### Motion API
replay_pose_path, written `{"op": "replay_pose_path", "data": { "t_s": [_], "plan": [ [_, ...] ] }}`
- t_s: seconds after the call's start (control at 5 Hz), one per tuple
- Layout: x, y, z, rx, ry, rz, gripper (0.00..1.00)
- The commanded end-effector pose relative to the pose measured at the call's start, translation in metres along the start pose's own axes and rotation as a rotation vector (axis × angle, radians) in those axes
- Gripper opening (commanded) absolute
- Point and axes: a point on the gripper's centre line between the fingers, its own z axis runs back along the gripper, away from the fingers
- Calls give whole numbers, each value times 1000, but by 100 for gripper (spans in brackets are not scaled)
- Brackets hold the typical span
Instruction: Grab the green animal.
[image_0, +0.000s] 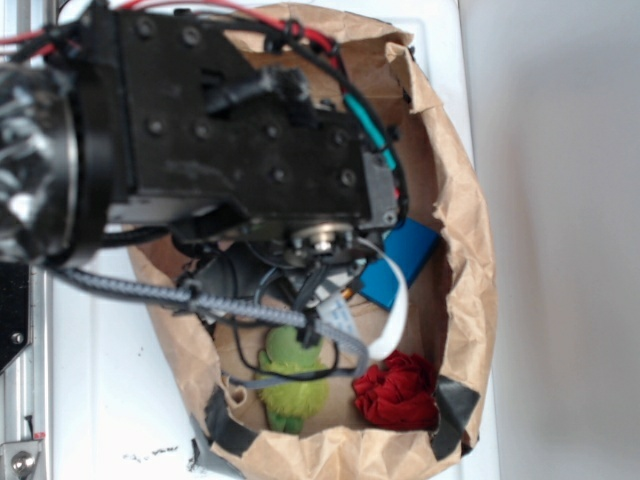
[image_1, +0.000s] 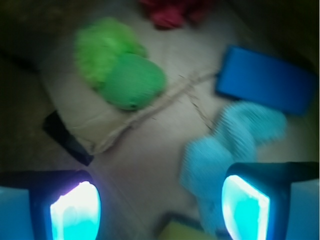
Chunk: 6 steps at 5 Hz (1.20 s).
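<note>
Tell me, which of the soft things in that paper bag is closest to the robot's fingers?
The light blue cloth: it lies right by one of the open fingers. The green animal and the red fabric lump sit farther off.

A brown paper bag on the white desk holds a red fabric lump, a blue flat block and a light teal cloth.

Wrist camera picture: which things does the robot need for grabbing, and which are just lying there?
Needed:
green animal
gripper, open, nothing in it

Just lying about:
red fabric lump
blue flat block
light teal cloth
paper bag
</note>
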Motion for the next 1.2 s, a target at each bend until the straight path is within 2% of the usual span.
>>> {"op": "replay_pose_path", "data": {
  "t_s": [0.0,0.2,0.4,0.6,1.0],
  "plan": [
    [21,-35,2,9,-25,-119,100],
    [30,-47,-7,0,-45,-147,100],
    [45,-26,-15,-37,-41,-165,100],
    [46,-16,-11,-35,-49,-156,100],
    [46,-16,-11,-35,-49,-156,100]
  ]
}}
